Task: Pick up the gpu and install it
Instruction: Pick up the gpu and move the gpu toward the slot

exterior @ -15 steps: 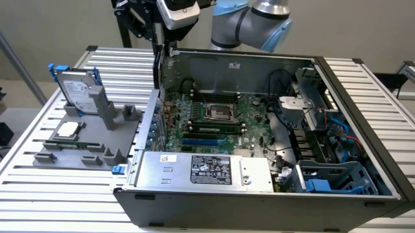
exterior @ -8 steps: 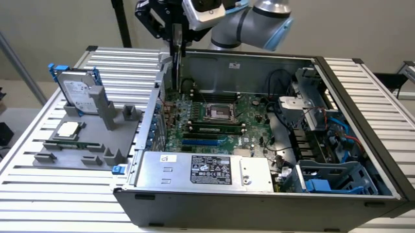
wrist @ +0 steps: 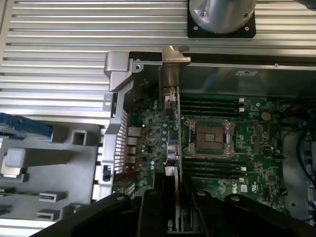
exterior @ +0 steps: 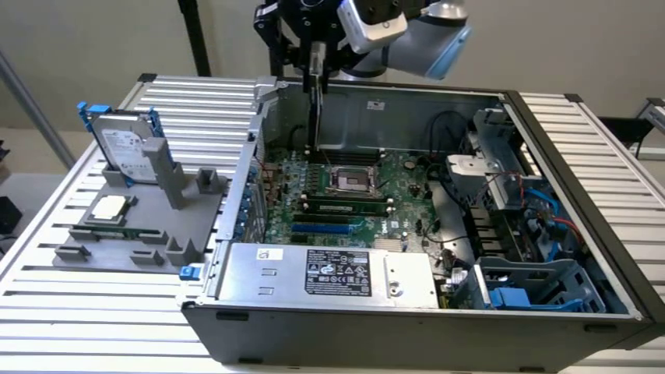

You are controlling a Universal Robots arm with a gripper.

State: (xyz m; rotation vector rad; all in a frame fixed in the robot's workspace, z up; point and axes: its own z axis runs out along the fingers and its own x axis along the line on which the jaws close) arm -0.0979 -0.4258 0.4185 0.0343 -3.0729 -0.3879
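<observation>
In the exterior view, the gpu [exterior: 313,105] is held upright and edge-on, clamped at its upper end by the gripper [exterior: 316,58], over the motherboard [exterior: 353,199] inside the open case [exterior: 416,327]. In the wrist view, the gpu [wrist: 171,84] is seen grasped between the fingers [wrist: 148,213], with its silver bracket near the case wall [wrist: 118,133] and beside the CPU socket [wrist: 207,136].

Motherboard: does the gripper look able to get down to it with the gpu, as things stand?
Probably yes. The case lies open, the gripper holds the gpu edge-down above the motherboard, and nothing visible stands between them.
</observation>
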